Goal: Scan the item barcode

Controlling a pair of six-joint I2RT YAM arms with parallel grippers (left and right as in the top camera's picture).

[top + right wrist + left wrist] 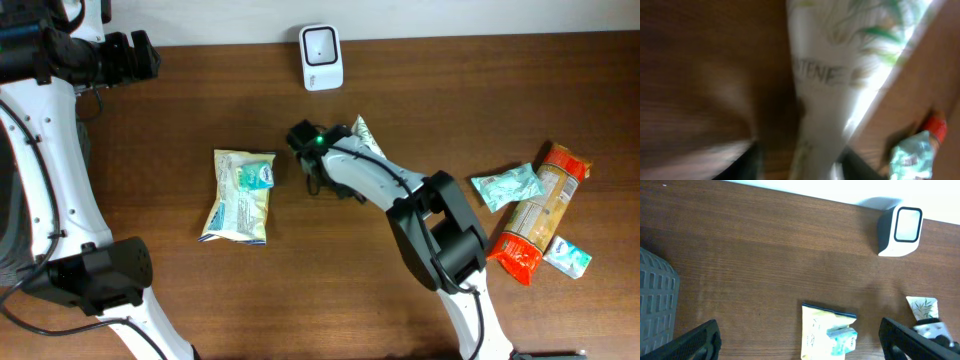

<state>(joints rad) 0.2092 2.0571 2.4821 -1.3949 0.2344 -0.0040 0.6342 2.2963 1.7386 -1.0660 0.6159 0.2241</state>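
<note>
The white barcode scanner (321, 57) stands at the table's far edge and shows top right in the left wrist view (900, 230). A white tube with green leaf print (363, 131) (825, 75) lies mid-table. My right gripper (345, 140) (805, 162) is over its near end, and the picture is blurred. Its dark fingers (754, 160) stand apart on either side of the tube, with a gap on the left side. My left gripper (140, 55) (805, 345) hangs wide open and empty above the back left of the table.
A yellow packet (238, 195) (822, 332) with a small teal pack (255, 177) on it lies left of centre. At the right are a teal pack (507, 185), an orange bag (540, 215) and a small pack (567, 257). A grey basket (657, 305) sits far left.
</note>
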